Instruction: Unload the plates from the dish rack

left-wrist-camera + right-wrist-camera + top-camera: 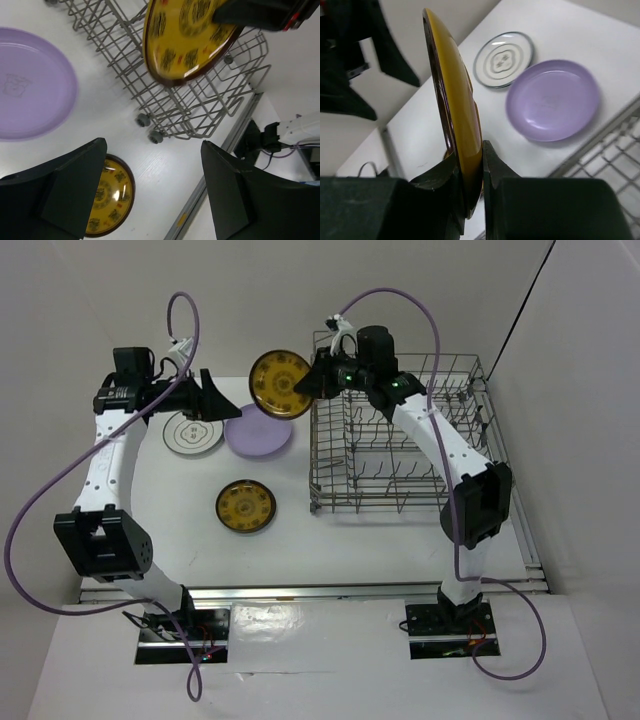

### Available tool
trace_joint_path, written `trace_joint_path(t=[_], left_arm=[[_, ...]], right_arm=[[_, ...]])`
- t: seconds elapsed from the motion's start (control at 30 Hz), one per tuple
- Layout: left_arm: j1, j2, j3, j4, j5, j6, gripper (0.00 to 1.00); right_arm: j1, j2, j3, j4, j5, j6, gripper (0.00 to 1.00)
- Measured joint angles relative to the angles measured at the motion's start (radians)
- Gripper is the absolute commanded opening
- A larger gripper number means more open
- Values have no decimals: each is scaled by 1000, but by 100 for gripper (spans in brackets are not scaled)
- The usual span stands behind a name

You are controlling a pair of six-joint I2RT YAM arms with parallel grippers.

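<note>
The right gripper (469, 162) was clamped on a mustard plate (280, 384), held upright at ten o'clock of the dish rack (360, 508), its lower rim hidden between the fingers. The left gripper (216, 400) stood with jaws apart.

The raised mustard plate (280, 384) stands on edge in the air just left of the grey wire rack (385, 475), its rim pinched in the right gripper (318, 383). Left of the rack, three plates lie flat, face up: the second mustard plate (246, 507) nearest, and the lavender plate (258, 430) just beside the white plate (190, 433).
</note>
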Motion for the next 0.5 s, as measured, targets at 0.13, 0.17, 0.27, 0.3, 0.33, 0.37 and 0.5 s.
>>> trace_joint_path(t=[0.13, 0.17, 0.27, 0.3, 0.33, 0.37, 0.5], left_arm=[[-8, 8, -31, 48, 39, -53, 90], [-13, 12, -31, 53, 38, -65, 90], [-28, 21, -31, 67, 31, -73, 90], [-31, 23, -31, 70, 27, -75, 90], [-35, 24, -31, 74, 27, -79, 90], [-38, 26, -31, 79, 27, -84, 88], [-40, 27, -31, 95, 27, -109, 67]], right_arm=[[22, 12, -17, 45, -116, 53, 0], [27, 13, -17, 63, -139, 64, 0], [42, 13, -17, 111, -196, 95, 0], [46, 14, -17, 123, -214, 106, 0], [50, 17, -17, 132, -230, 116, 0], [52, 19, -17, 138, -241, 124, 0], [58, 44, -17, 154, -273, 149, 0]])
